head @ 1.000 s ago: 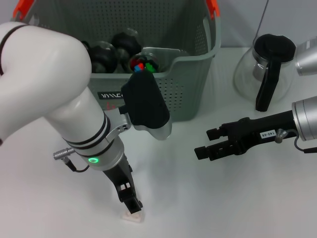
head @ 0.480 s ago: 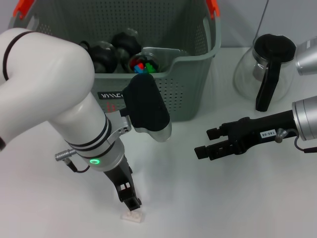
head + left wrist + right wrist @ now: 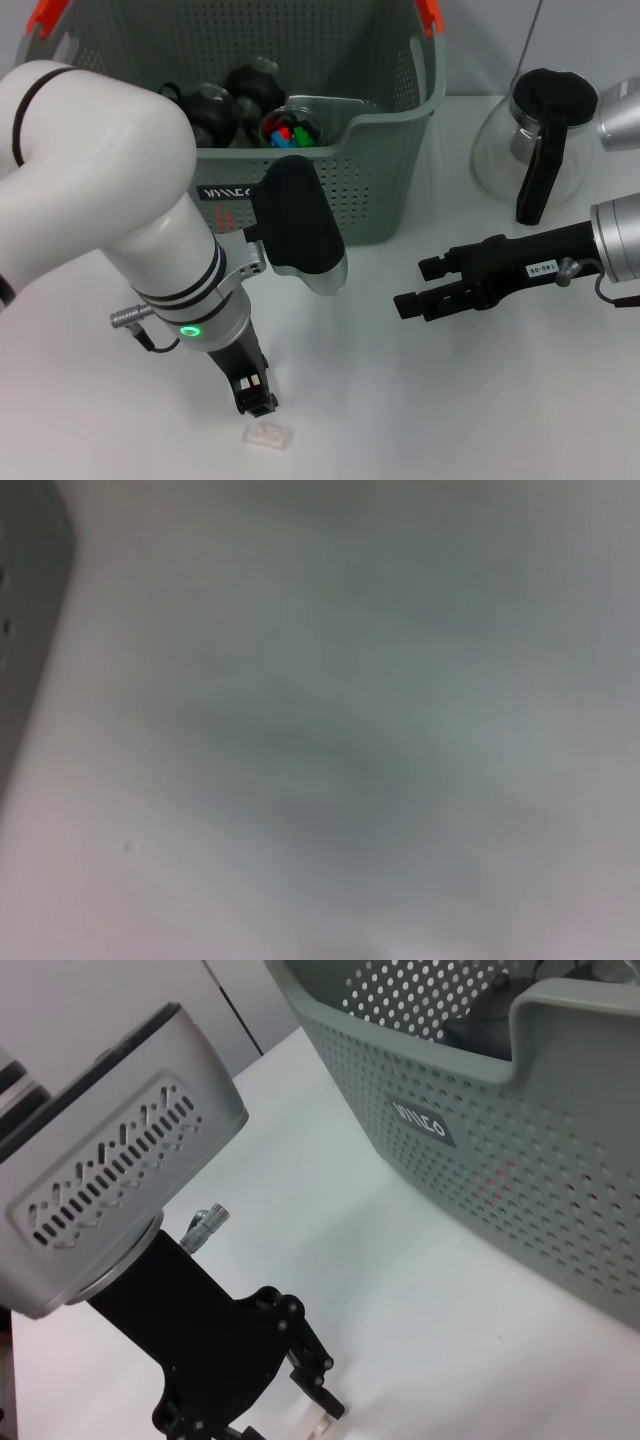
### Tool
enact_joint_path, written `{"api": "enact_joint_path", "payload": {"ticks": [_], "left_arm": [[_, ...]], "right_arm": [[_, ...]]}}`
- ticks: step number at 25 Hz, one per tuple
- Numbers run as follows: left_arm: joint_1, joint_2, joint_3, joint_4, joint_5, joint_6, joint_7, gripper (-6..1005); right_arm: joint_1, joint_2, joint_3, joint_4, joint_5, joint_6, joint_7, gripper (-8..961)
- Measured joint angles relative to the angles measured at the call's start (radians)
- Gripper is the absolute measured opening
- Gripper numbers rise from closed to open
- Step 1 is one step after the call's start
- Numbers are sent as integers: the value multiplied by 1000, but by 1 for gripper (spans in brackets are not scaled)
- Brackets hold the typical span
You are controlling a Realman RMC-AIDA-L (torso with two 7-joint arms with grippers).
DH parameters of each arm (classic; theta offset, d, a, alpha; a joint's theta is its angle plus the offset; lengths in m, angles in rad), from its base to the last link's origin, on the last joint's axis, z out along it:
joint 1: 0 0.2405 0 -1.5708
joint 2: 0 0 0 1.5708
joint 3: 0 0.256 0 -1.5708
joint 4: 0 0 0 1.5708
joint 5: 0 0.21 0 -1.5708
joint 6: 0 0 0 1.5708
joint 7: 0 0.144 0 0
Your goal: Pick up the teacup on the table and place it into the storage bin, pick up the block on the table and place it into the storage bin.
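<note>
A small pale block [image 3: 268,435] lies on the white table near the front edge; the right wrist view shows the block [image 3: 320,1426] too. My left gripper [image 3: 260,404] hangs tip-down just above and behind it, apart from it; in the right wrist view the left gripper [image 3: 328,1405] ends close to the block. The grey-green storage bin [image 3: 390,170] stands at the back. Inside it sits a clear teacup [image 3: 290,129] with coloured pieces in it. My right gripper [image 3: 420,287] hovers open and empty over the table to the right.
A glass jug [image 3: 530,150] with a black handle stands at the back right. Dark round items [image 3: 215,110] lie in the bin beside the teacup. The left wrist view gives only blurred table and a dark bin corner [image 3: 25,590].
My left gripper has moved slightly down and begun to close near the block, which stays on the table. The right arm has not moved.
</note>
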Motion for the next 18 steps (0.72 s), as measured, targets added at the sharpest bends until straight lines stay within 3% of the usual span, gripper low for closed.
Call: {"api": "enact_joint_path", "payload": {"ticks": [5,8,11,15,16,17,18], "left_arm": [[10,0,-14,48,-2,21,0,489],[32,1,-92,163,-32,76,2,404],[44,3,-278,291,-173,192,39,404],[-2,17,-675,399,-462,362,109,404],[-17,22,-748,409,-514,380,119,404],[-17,22,-748,409,-514,380,119,404],[-79,68,-922,364,-609,331,163,404]], "right_arm": [[-2,-1,0,0,0,3,0,928],[-2,-1,0,0,0,3,-1,928],[-4,-1,0,0,0,3,-2,928],[-8,0,0,0,0,3,-5,928],[-8,0,-1,0,0,3,-6,928],[-8,-1,-2,0,0,3,-6,928],[-7,0,-3,0,0,2,-7,928]]}}
